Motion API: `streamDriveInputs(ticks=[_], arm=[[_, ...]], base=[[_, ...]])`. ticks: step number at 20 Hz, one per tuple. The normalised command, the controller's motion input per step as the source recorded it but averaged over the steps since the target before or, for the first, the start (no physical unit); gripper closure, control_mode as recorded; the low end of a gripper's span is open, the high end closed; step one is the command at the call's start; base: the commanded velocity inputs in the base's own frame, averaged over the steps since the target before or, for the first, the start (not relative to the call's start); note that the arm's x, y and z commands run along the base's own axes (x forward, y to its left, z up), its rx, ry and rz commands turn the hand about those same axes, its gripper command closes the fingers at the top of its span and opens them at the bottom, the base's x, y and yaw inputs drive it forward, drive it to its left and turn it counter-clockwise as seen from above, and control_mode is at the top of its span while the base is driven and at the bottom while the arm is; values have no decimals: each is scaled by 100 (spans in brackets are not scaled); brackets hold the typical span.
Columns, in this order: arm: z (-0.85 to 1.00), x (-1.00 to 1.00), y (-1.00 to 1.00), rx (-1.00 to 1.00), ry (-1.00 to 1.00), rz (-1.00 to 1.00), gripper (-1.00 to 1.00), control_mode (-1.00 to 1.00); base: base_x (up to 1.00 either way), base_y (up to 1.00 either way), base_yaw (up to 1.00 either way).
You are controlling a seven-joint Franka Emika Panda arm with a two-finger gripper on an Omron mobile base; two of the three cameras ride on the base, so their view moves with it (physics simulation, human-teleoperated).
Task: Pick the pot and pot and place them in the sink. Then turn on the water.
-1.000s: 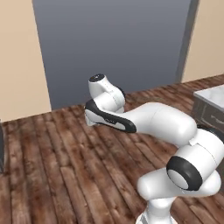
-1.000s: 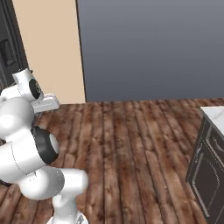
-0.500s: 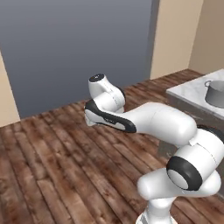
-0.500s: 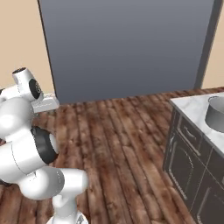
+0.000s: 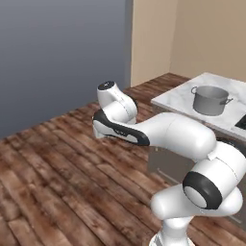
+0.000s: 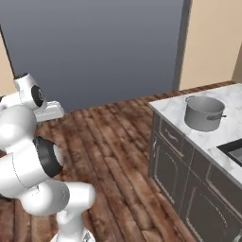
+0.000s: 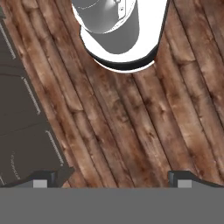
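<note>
Left base view – change: the whole picture has swung since the earlier frames – the grey wall has slid left and a white marble tabletop [image 5: 180, 98] has been brought in at the right, so the base has turned or driven; nothing on the tabletop has been moved.
Left base view – pot: the grey metal pot [image 5: 210, 99] is seen standing upright on the marble, well apart from the arm, with a dark edge of the sink [image 5: 241, 121] just beside it at the frame border.
Right base view – change: the same swing is shown from the other side; a second ago only a corner of the cabinets was seen, and now the tabletop is carried well into view.
Right base view – pot: the pot [image 6: 203, 112] is set near the tabletop's front edge, with the black sink [image 6: 232, 150] a little nearer the camera.
Right base view – task meaning: an approach is judged to be under way – no pot has been picked yet, and the dark second pot cannot be made out.
Hand view – hand: the hand [image 7: 112, 180] is pointed down at the wooden floor [image 7: 144, 118], its two tips [image 7: 40, 179] spread as wide as they go; nothing is held and nothing is touched.
Hand view – surroundings: dark cabinet fronts [image 7: 19, 118] are seen along the left edge.
</note>
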Motion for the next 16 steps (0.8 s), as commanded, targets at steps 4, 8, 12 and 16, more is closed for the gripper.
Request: streamDriveInputs(ticks=[4,8,12,16], arm=[[0,0,0,0,0,0,-100,100],[0,0,0,0,0,0,-100,100],[0,0,0,0,0,0,-100,100],[0,0,0,0,0,0,-100,100]], base=[[41,-27,-34],[41,-24,-35],[46,-20,-34],[55,-7,-32]])
